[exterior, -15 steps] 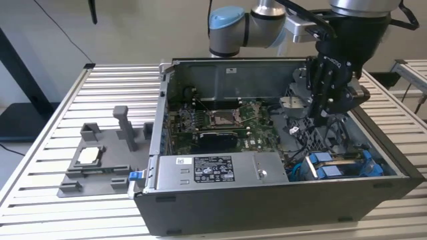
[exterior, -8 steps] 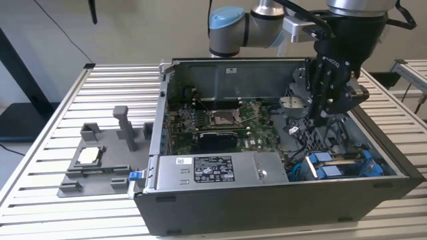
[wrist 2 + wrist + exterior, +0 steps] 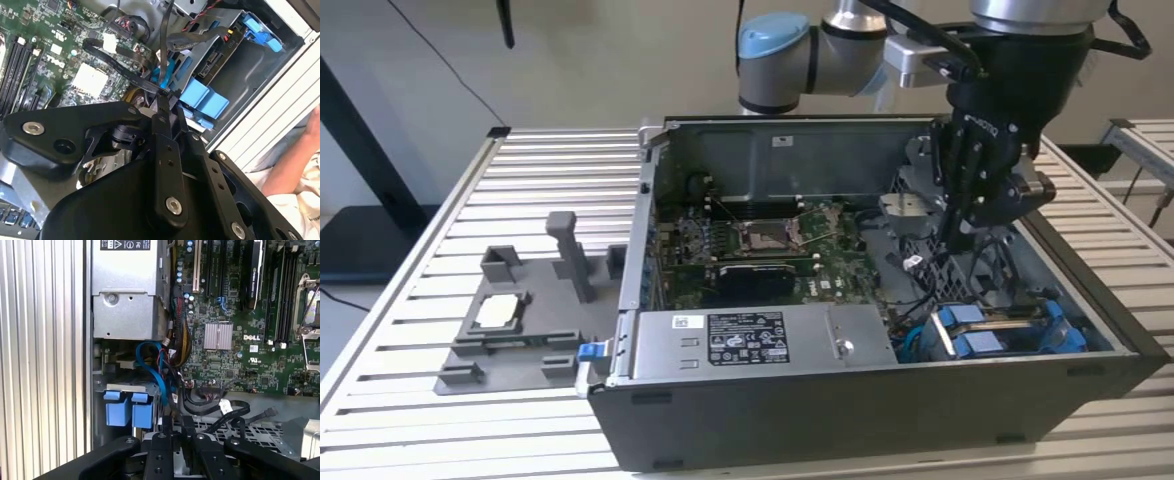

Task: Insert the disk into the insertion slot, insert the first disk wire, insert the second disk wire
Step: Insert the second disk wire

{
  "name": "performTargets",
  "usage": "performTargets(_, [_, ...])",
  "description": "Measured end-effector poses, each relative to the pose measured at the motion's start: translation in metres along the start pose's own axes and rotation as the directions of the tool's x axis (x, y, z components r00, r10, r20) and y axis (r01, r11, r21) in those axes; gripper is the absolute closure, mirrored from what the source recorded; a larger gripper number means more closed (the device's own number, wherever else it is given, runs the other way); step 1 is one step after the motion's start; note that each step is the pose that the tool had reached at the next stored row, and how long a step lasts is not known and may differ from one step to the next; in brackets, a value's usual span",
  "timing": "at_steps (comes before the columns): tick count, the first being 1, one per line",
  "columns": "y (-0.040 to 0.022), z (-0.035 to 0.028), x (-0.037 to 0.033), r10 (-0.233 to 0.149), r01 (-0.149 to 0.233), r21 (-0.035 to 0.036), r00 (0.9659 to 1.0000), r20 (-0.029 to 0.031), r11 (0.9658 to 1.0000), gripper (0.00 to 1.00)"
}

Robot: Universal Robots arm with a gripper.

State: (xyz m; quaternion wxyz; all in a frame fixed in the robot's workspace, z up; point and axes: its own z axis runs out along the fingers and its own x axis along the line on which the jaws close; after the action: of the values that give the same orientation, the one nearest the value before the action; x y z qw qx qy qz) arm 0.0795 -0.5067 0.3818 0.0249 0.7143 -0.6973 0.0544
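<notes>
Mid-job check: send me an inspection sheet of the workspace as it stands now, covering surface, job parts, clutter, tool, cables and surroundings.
Surface: slatted metal table carrying an open computer case.
Job's things: disk in a blue carrier sits inside the grey drive bay; cannot tell whether its wires are plugged in.
Clutter: grey fixture beside the case, on the exterior view's left, with a chip on it.
Grippers: tool reaches down into the case, close to the drive bay.
Cables: black flat cable loops right by the tool; blue cable runs near the silver power box.
Surroundings: a person's arm beyond the case wall.
</notes>
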Motion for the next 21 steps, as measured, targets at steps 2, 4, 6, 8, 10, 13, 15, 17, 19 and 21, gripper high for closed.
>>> performTargets(2, [0.0000, 0.0000, 0.0000, 0.000, 0.000, 0.0006, 1.0000, -0.0001, 1.0000, 0.80])
performTargets(4, [0.0000, 0.0002, 0.0002, 0.000, 0.000, 0.0007, 1.0000, 0.0001, 1.0000, 0.82])
performTargets(6, [0.0001, 0.0003, 0.0016, 0.001, -0.001, 0.0007, 1.0000, -0.0001, 1.0000, 0.85])
performTargets(8, [0.0001, 0.0007, 0.0031, 0.001, -0.001, 0.0006, 1.0000, -0.0001, 1.0000, 0.85])
performTargets(10, [0.0002, 0.0013, 0.0065, 0.001, -0.001, 0.0006, 1.0000, 0.0001, 1.0000, 0.85])
performTargets(13, [0.0002, 0.0020, 0.0072, 0.001, -0.001, 0.0003, 1.0000, -0.0045, 1.0000, 0.85])
performTargets(15, [0.0002, 0.0026, 0.0070, 0.001, -0.001, 0.0003, 1.0000, -0.0084, 1.0000, 0.85])
performTargets(17, [0.0003, 0.0038, 0.0066, 0.000, 0.000, 0.0001, 0.9997, -0.0243, 1.0000, 0.84])
performTargets(19, [0.0003, 0.0052, 0.0064, 0.000, 0.000, 0.0016, 0.9991, -0.0422, 1.0000, 0.77])
performTargets(21, [0.0004, 0.0066, 0.0062, 0.000, 0.000, 0.0063, 0.9987, -0.0515, 1.0000, 0.77])
